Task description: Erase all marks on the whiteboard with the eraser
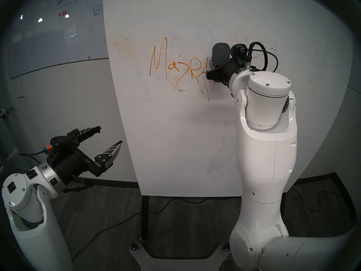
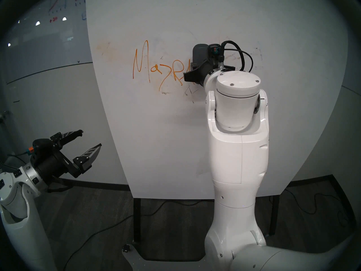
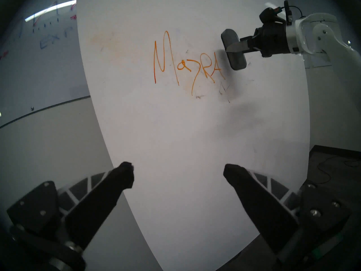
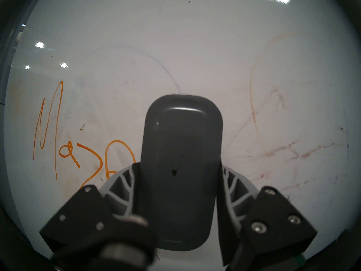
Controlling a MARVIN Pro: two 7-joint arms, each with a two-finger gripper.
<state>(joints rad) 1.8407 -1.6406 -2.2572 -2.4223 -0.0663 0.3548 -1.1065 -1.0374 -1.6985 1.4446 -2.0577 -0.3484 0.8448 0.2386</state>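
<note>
The whiteboard (image 1: pixel 175 137) stands upright in front of me, a wide matte white panel. Its marks (image 1: pixel 166 63) are thin orange letters at mid-height, with dark scratchy strokes (image 1: pixel 204 90) below them and brownish smudges (image 1: pixel 121 47) to their left. My right gripper (image 1: pixel 213 66) is shut on the dark grey eraser (image 1: pixel 220 53), held upright just right of the last letter. The right wrist view shows both fingers clamping the eraser (image 4: pixel 181 157) by its sides, its face toward the board; contact cannot be told. My left gripper (image 1: pixel 110 134) hangs open and empty, low by the board's left edge.
A glossy glass board (image 1: pixel 64 10) with red and blue drawings hangs behind at upper left. Black legs (image 1: pixel 145 217) hold the whiteboard up, and cables (image 1: pixel 117 225) run over the dark floor. My white right forearm (image 1: pixel 267 147) covers the board's lower right. Faint reddish streaks (image 4: pixel 293 147) lie right of the eraser.
</note>
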